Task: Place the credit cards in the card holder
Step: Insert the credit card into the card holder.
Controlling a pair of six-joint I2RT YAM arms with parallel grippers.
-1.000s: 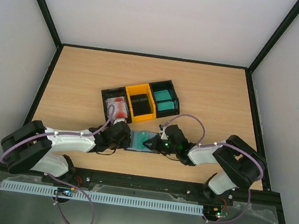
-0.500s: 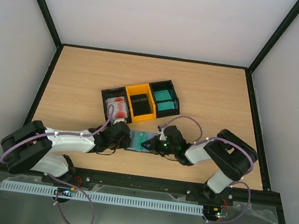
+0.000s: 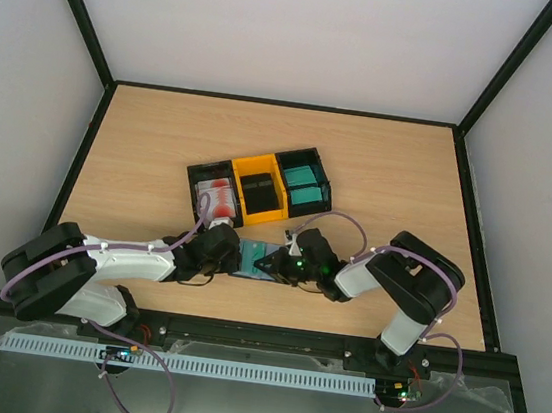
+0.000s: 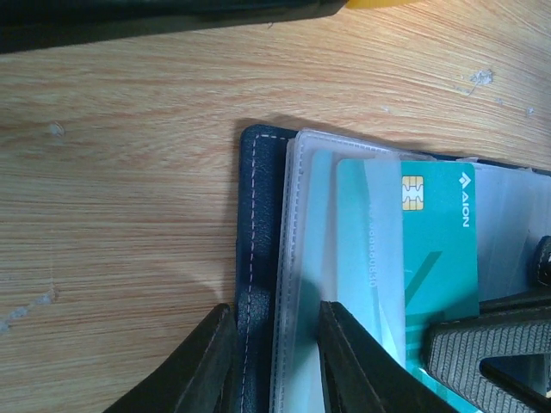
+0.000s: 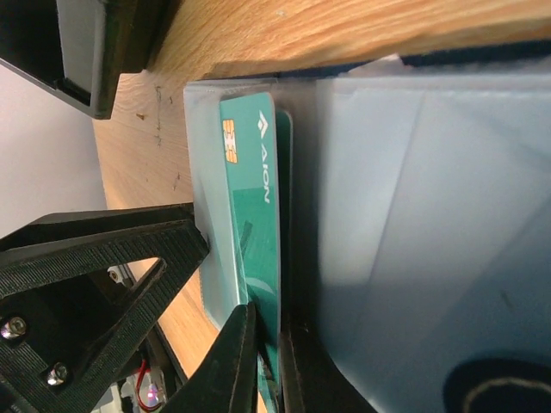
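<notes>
The navy card holder lies open on the table between my two grippers. My left gripper is part open astride its left edge, pinning the navy cover and clear sleeves. My right gripper is shut on a teal card whose chip end is partly under a clear sleeve. The teal card also shows in the left wrist view. More cards sit in the bins: red-blotched white, black, teal.
The row of black and yellow bins stands just behind the holder. The right gripper's finger shows at the lower right of the left wrist view, and the left gripper's finger shows at the left of the right wrist view.
My right gripper has moved left with the teal card, pushing it further over the holder. The left arm has stayed put.
</notes>
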